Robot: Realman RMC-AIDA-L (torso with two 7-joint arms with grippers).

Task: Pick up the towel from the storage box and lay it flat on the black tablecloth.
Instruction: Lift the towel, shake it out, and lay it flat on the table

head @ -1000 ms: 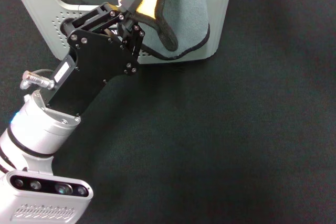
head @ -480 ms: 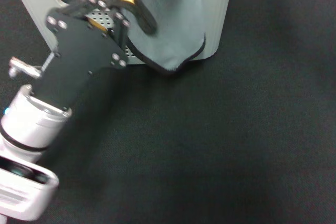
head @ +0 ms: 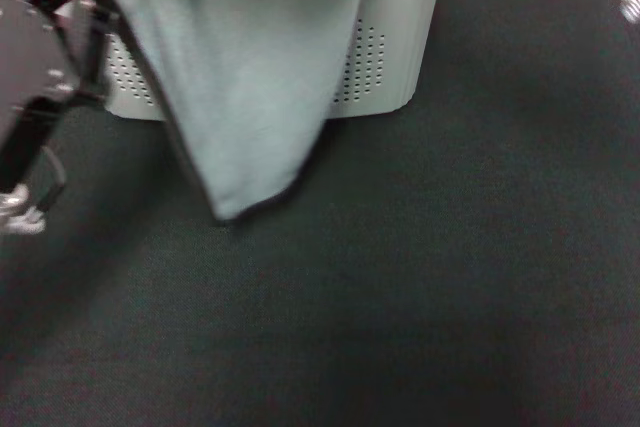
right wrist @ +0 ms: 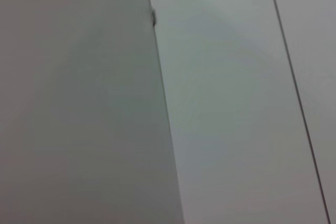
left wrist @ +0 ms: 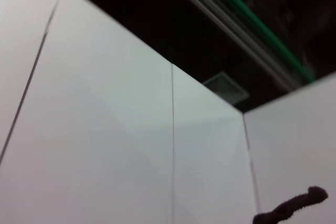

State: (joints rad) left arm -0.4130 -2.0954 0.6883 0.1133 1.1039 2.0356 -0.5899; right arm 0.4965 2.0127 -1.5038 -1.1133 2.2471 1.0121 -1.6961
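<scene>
Centrally, the towel (head: 240, 77) hangs in the air with its grey-teal face toward the head camera, a strip of orange-yellow showing at its upper fold at the frame's top edge. Its black-stitched lower corner points down and dangles over the black tablecloth (head: 420, 277), in front of the storage box (head: 395, 42). The towel covers most of the box's front wall; rows of small round holes remain visible to either side of the cloth. The box stands on the tablecloth at the far edge of the scene, with dark fabric visible inside its rim. The left gripper (head: 60, 7), a black linkage body, sits at the far left of the head view beside the towel's upper edge; its jaws are closed on the cloth. Both wrist views show mostly pale panelled surfaces; the left one also catches a dark fleecy edge (left wrist: 294, 208).
</scene>
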